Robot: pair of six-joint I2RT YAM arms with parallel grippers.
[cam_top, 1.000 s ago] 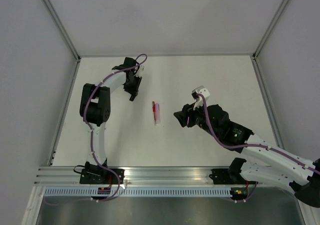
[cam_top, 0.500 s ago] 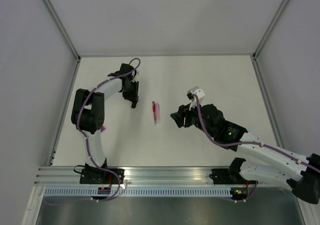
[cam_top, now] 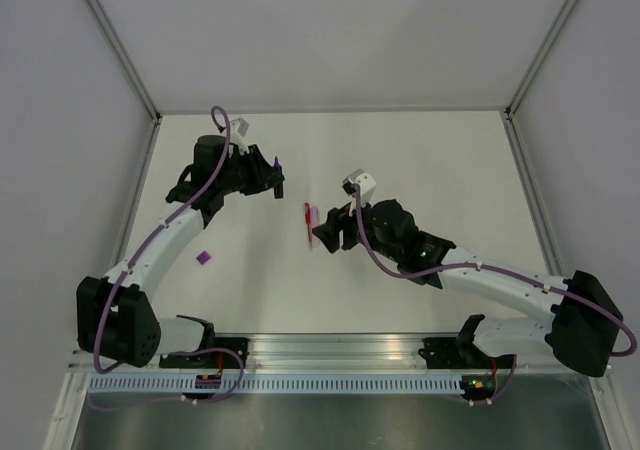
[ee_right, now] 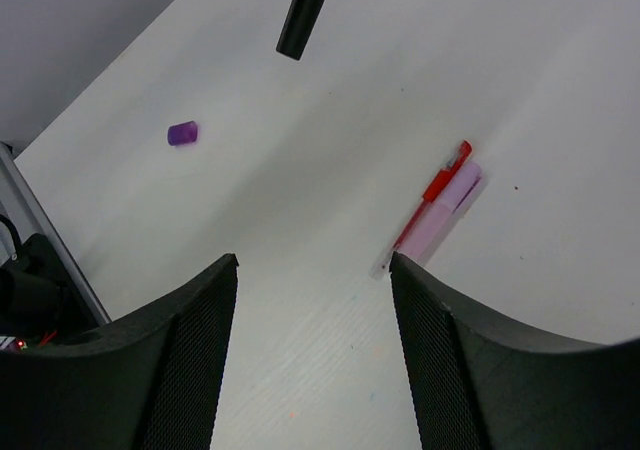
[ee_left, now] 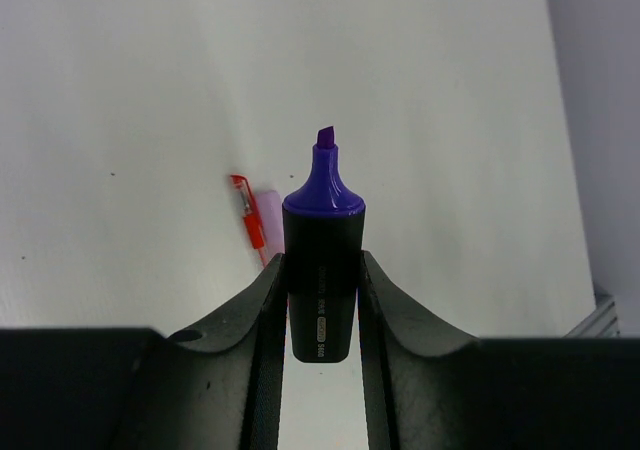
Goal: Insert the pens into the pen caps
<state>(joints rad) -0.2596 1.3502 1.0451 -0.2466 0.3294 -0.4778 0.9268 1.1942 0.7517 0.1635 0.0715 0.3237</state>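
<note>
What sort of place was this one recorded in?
Probably a robot lab test cell: bare white table boxed in by plain grey walls, left arm and right arm bolted to an aluminium rail, and a few props, such as the purple pen and purple cap.

Blurry pink pen beside red pen

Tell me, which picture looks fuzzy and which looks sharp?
Right wrist view: the slim red pen and the pale pink pen look smeared and blurry. Left wrist view: the dark purple marker pen in the left gripper is crisp. Top view: even light, faint shadows, no glare.
</note>
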